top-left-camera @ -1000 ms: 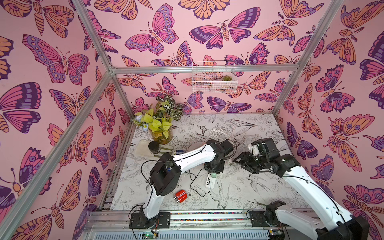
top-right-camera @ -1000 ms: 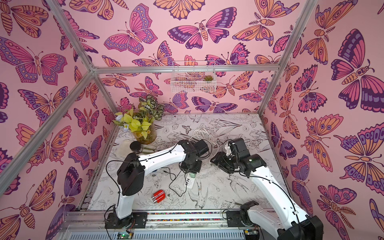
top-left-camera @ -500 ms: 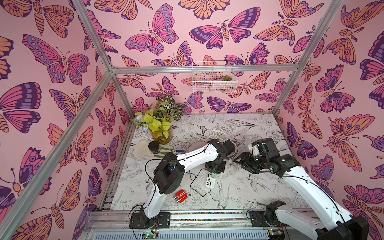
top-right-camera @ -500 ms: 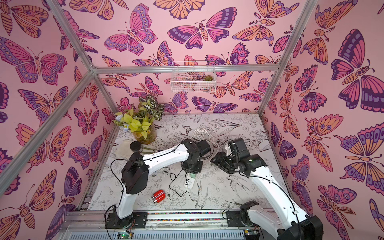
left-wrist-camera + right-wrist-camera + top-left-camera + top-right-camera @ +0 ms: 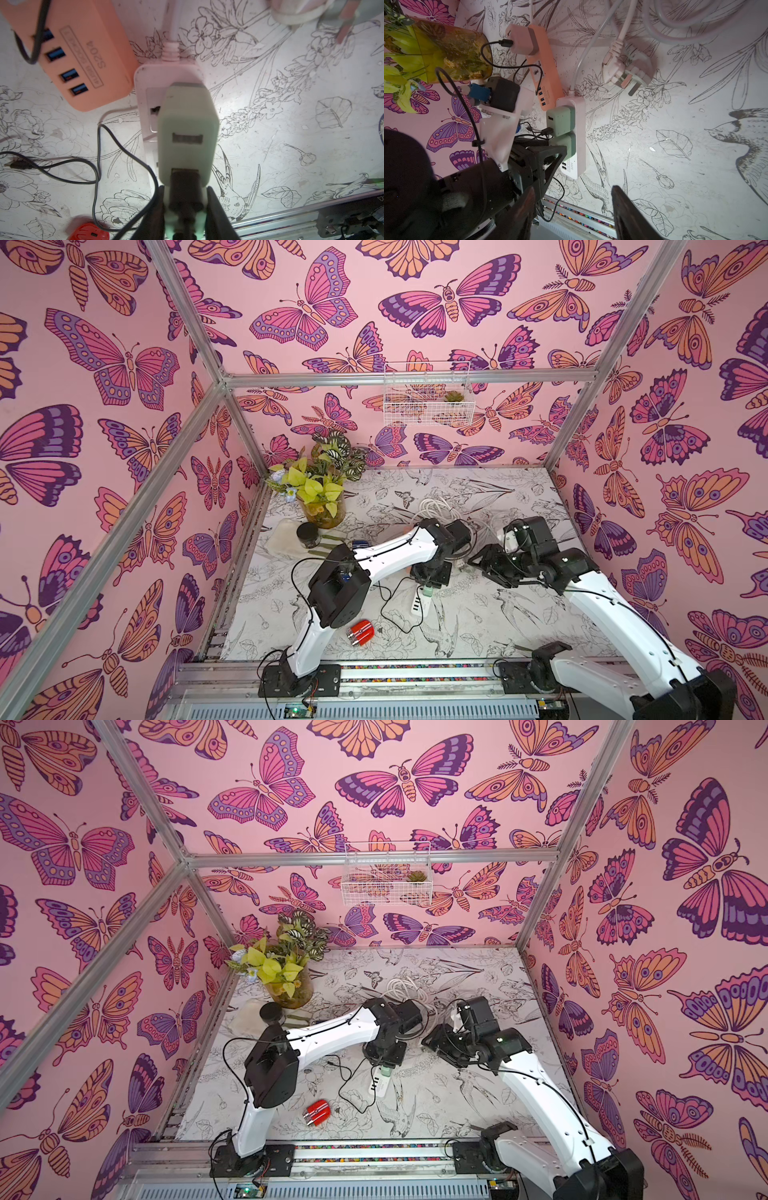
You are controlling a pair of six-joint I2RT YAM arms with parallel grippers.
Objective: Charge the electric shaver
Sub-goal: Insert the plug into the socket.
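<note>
While left gripper [image 5: 185, 197] pinches charger [image 5: 564, 141], shaver [image 5: 88, 231] lies well apart.

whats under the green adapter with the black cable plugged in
The white power strip: the green adapter stands on it, part of a socket showing beside it. The socket it covers and its pins are hidden.

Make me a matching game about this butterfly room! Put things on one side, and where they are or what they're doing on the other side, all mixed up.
Things:
1. shaver
2. left claw
3. right claw
4. wire basket

Places or states:
A. open, holding nothing
B. hanging up high
C. red, lying on the table
D. closed on a green charger

Pairs: 1-C, 2-D, 3-A, 4-B
</note>
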